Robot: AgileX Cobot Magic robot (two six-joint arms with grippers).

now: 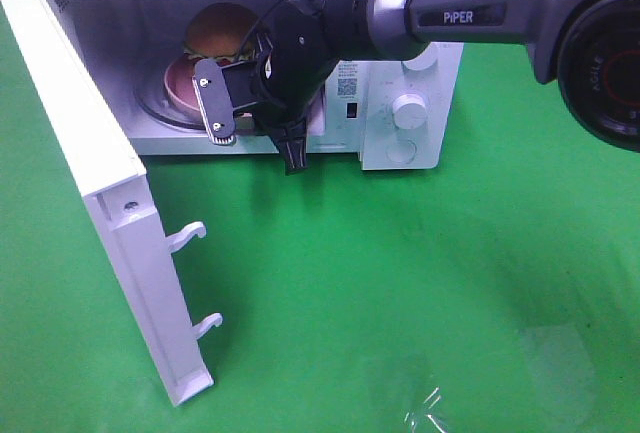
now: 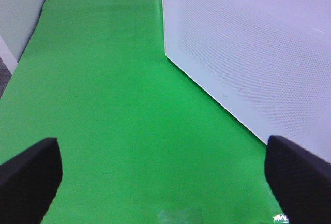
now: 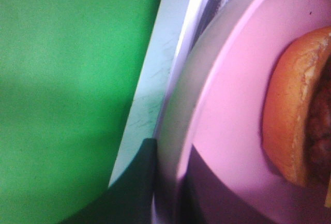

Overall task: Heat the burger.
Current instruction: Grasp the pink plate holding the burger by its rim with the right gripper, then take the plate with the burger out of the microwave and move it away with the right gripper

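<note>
The burger [image 1: 220,28] sits on a pink plate [image 1: 178,88] inside the open white microwave [image 1: 400,103]. My right arm [image 1: 460,13] reaches across to the microwave's opening. In the right wrist view the burger [image 3: 295,115] rests on the plate [image 3: 232,105], and my right gripper [image 3: 170,188] has one dark finger under the plate's near rim and one on top of it, shut on that rim. My left gripper [image 2: 165,182] is open over bare green cloth, holding nothing. It does not show in the exterior high view.
The microwave door [image 1: 90,153] swings wide open toward the front left, with two latch hooks [image 1: 190,235] sticking out. Control knobs [image 1: 408,108] are on the microwave's right side. A white perforated panel [image 2: 248,53] stands beside the left gripper. Green cloth [image 1: 420,293] covers the table.
</note>
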